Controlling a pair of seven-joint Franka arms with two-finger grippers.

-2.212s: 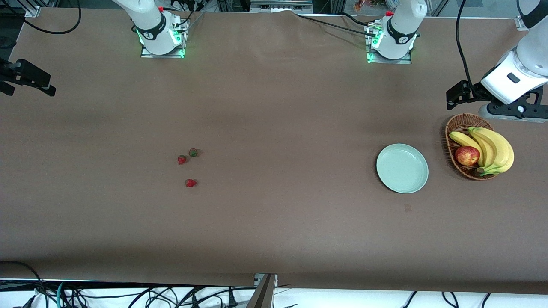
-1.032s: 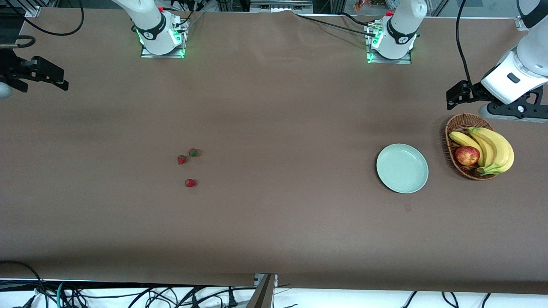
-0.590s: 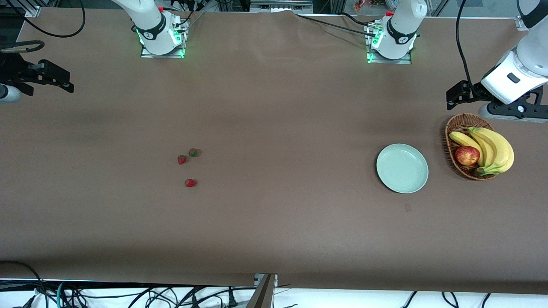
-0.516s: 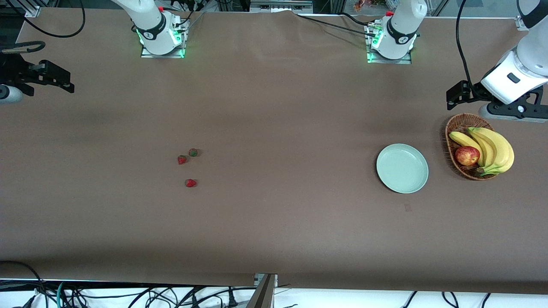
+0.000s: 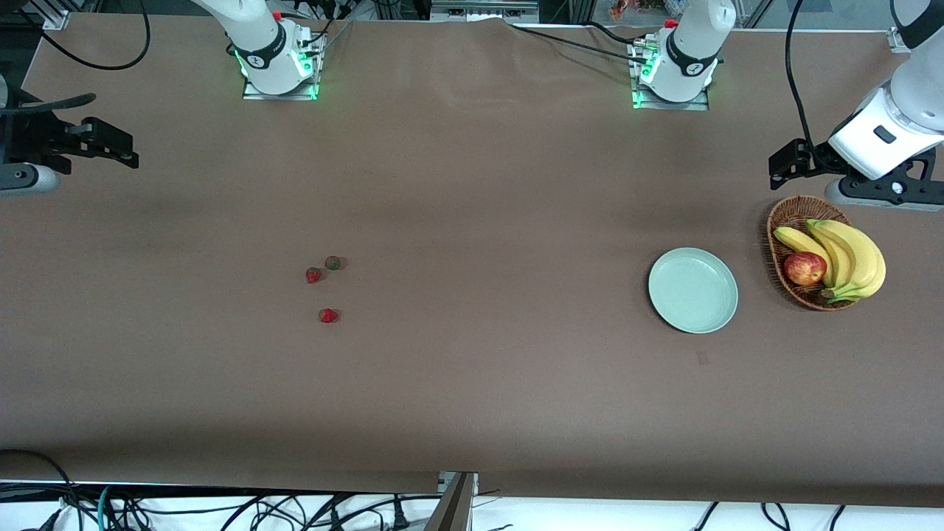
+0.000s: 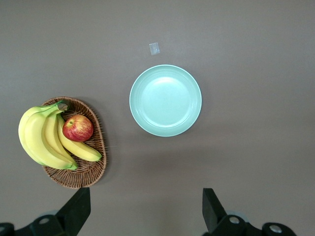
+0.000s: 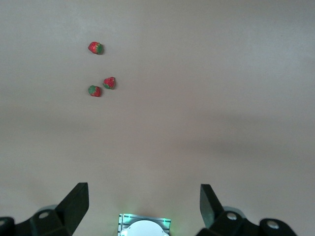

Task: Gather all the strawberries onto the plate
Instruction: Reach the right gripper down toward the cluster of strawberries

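Right hand [image 5: 110, 144] crept inward over the brown desk [image 5: 472, 383], fingers apart; left hand [image 5: 785, 164] waits spread above the wicker basket [image 5: 783, 221].
Three tiny red strawberries [image 5: 322, 284] lie mid-desk, well apart from both hands and the pale mint-green round plate [image 5: 693, 290].

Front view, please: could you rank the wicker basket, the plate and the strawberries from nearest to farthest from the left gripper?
From the left gripper:
1. Wicker basket, just below it in this view.
2. Plate, beside the basket.
3. Strawberries, toward the right arm's end.
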